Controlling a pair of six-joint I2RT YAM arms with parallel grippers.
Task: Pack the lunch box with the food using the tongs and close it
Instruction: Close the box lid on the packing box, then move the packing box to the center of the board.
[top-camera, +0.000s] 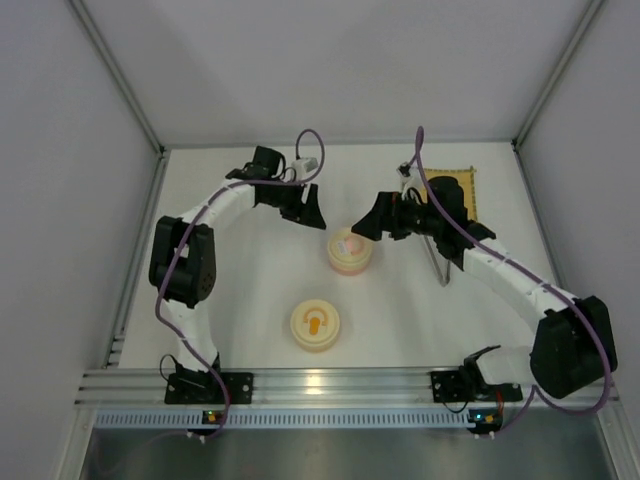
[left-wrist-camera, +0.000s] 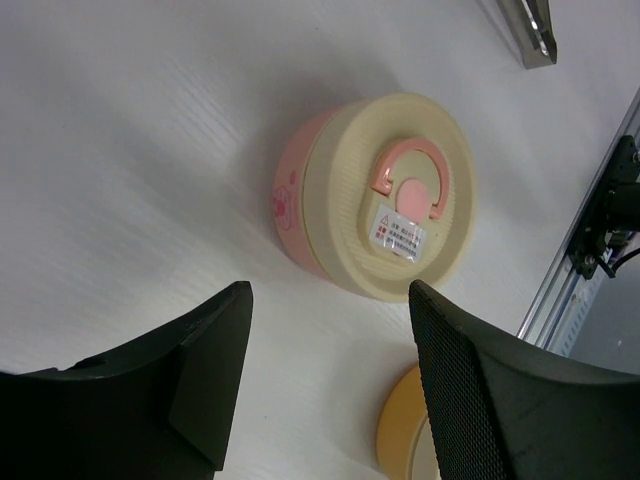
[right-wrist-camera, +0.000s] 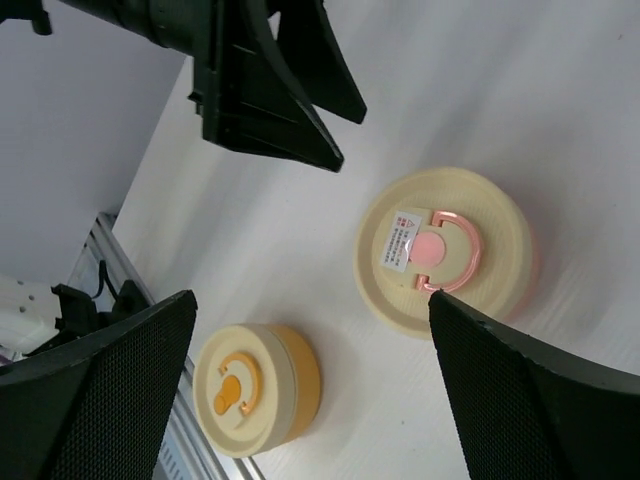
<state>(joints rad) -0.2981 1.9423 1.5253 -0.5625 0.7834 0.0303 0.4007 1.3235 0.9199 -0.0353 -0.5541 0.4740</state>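
The lidded lunch box (top-camera: 350, 250) sits in the middle of the desk (top-camera: 250, 300), with an orange tub (top-camera: 315, 325) at its 7 o'clock and the tongs (top-camera: 441, 270) lying flat at its 3 o'clock. The left pincer (top-camera: 308, 215) hovers at its 11 o'clock and the right pincer (top-camera: 370, 228) at its 1 o'clock, both with fingers apart, holding nothing.

pink bowl (top-camera: 350, 250): cream lid on, mid-table
yellow bowl (top-camera: 315, 325): lidded, nearer the bases
tongs (top-camera: 440, 268): flat on table, right of pink bowl
left gripper (top-camera: 312, 214): just beyond pink bowl, left side
right gripper (top-camera: 366, 228): just beyond it, right side
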